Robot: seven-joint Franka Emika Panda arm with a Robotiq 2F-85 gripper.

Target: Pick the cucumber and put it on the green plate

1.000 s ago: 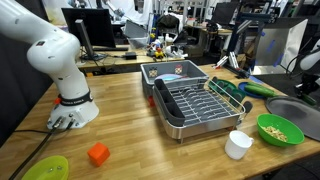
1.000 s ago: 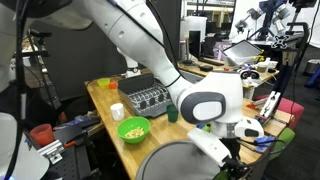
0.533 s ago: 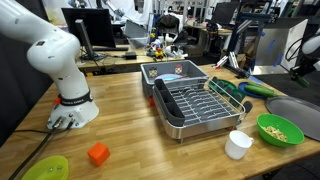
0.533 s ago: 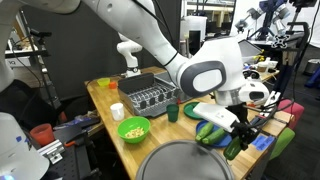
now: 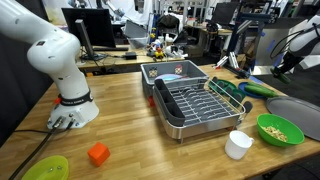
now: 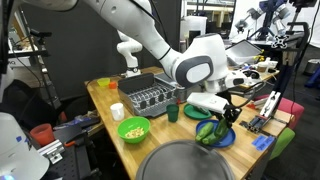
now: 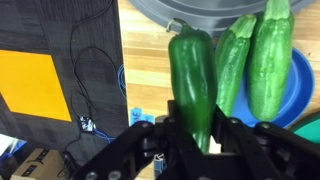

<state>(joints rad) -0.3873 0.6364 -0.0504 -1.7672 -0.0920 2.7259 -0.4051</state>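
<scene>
In the wrist view my gripper (image 7: 195,135) is shut on the near end of the cucumber (image 7: 190,70), which is dark green and glossy with its stem end pointing away. It hangs over the edge of a blue plate (image 7: 300,95) that holds two lighter green vegetables (image 7: 268,55). In an exterior view the gripper (image 6: 227,115) is just above that blue plate (image 6: 213,134). In an exterior view the arm (image 5: 292,45) reaches in from the right edge. The green plate (image 5: 45,168) lies at the table's front left corner, far from the gripper.
A metal dish rack (image 5: 195,105) stands mid-table with a grey tray (image 5: 170,72) behind it. A green bowl (image 5: 279,129), a white cup (image 5: 238,144) and a round grey lid (image 5: 298,112) are near the right end. An orange block (image 5: 97,154) lies beside the green plate.
The arm has swung away from the near camera toward the blue plate. In the view with the robot base, it has risen at the right edge.
</scene>
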